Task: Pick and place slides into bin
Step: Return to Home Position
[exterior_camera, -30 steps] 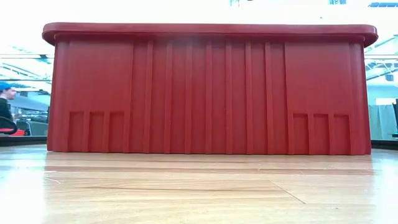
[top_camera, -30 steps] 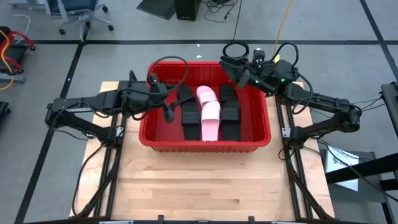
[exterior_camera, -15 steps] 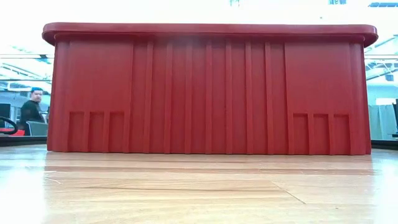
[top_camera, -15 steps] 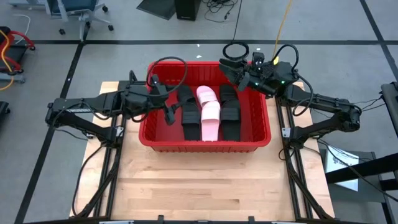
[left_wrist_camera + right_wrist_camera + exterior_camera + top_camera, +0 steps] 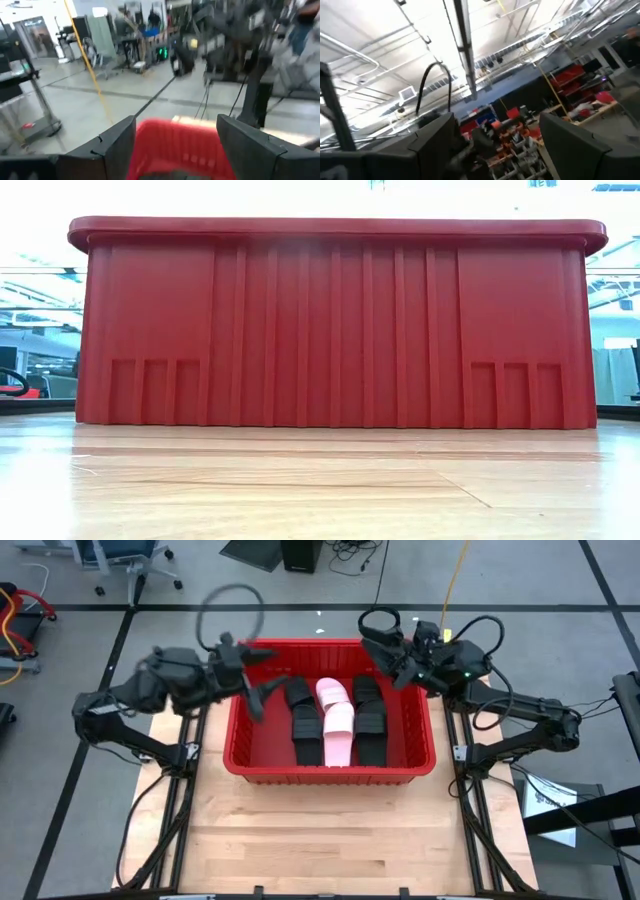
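Observation:
The red bin (image 5: 330,775) stands on the far half of the wooden table and fills the low view (image 5: 340,330). Several slides lie on its floor in three rows: black (image 5: 303,723), pale pink (image 5: 338,725), black (image 5: 368,718). My left gripper (image 5: 255,695) hovers open above the bin's left wall, blurred; its wrist view looks level over the bin's rim (image 5: 175,145) between its open fingers (image 5: 176,122). My right gripper (image 5: 380,645) stands open over the bin's far right corner, tipped upward; its wrist view (image 5: 496,120) shows the ceiling.
The near half of the table (image 5: 330,840) is bare wood. Black frame rails (image 5: 175,810) run along both table sides. A cable loop (image 5: 232,610) rises over the left arm. Beyond the table are the floor and an office chair (image 5: 125,560).
My left gripper has risen higher above the bin's left part, staying open. My right gripper has tipped upward over the far right corner. The slides have kept still. A person seen at the low view's left edge has gone.

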